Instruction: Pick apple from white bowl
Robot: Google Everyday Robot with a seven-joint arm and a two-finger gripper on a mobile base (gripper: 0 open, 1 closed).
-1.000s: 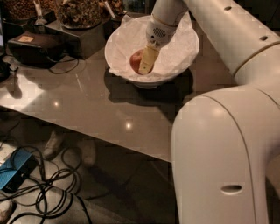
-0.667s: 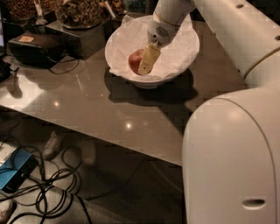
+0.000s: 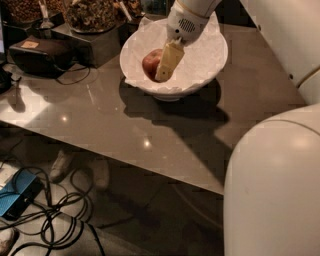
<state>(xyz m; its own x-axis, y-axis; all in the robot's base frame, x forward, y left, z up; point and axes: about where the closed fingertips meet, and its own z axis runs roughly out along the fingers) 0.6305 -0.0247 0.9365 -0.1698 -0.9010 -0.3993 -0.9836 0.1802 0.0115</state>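
The white bowl (image 3: 205, 60), lined with crumpled white paper, stands at the back of the grey table (image 3: 125, 120). The red-orange apple (image 3: 149, 64) lies in the bowl's left half. My gripper (image 3: 163, 70) reaches down into the bowl from the upper right. Its cream-coloured tip rests against the apple's right side and covers part of it. The white wrist (image 3: 185, 22) is above the bowl's far rim.
Dark glass jars of brown snacks (image 3: 90, 12) stand behind the bowl at the left. A black device (image 3: 37, 52) with a cable lies at the table's left. My white body (image 3: 272, 190) fills the front right. Cables (image 3: 50, 220) and a blue box (image 3: 17, 192) lie on the floor.
The gripper stays at the apple in the bowl, but has moved a little up and sideways. My white arm and body have moved to the right in the view.
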